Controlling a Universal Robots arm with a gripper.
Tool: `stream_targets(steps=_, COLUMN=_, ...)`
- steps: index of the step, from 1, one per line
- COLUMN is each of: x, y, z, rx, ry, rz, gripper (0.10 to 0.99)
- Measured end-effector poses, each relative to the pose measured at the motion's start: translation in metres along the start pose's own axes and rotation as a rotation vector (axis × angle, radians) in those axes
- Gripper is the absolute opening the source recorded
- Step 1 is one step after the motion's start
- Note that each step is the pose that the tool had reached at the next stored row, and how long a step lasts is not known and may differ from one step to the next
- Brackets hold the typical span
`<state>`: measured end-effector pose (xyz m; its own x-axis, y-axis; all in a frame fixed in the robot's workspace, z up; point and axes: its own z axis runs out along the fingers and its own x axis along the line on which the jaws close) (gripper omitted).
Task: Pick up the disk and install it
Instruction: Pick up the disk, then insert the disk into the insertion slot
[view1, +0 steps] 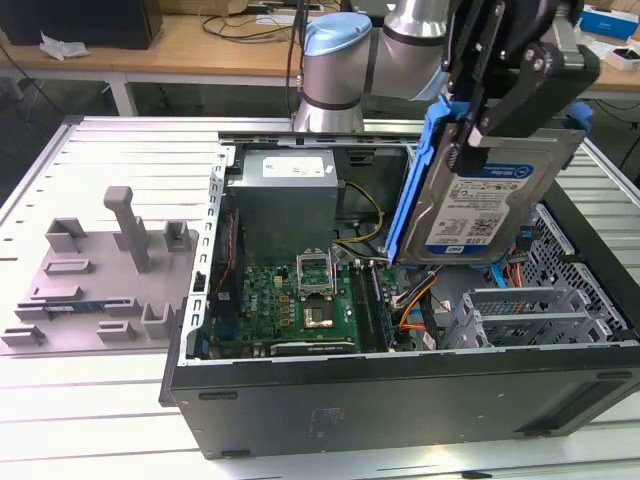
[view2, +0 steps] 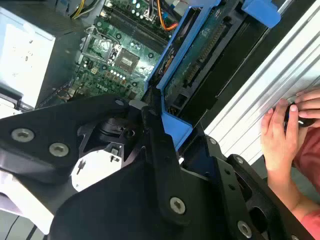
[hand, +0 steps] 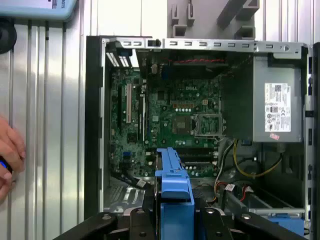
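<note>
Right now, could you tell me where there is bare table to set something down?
Bare ribbed table lies nearer the exterior camera than the grey fixture and computer case, and beyond the fixture. The case is crowded: motherboard, power supply, drive cage, with the tool holding the disk above.

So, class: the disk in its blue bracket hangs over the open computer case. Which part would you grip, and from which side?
I would pinch the disk across its two flat faces near one short end, coming from that end, as the gripper does now. Those faces are broad and parallel, and the blue bracket along its long edges is left free.
</note>
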<state>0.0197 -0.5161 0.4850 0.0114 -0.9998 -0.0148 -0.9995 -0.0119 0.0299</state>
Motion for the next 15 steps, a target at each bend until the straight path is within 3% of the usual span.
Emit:
stream_targets(steps=1, x=0.0060, y=-0.0177, z=-0.0005, rx=0.000, ry=0.0000, rz=0.000, gripper=0.365)
stream_targets(steps=14, x=0.0138, y=-0.0416, z=-0.0012, rx=0.000, ry=0.0002, rz=0.000, gripper=0.365)
stream_targets(steps=15, x=0.0158, y=-0.0474, z=-0.0013, rx=0.000, ry=0.0001, rz=0.000, gripper=0.365)
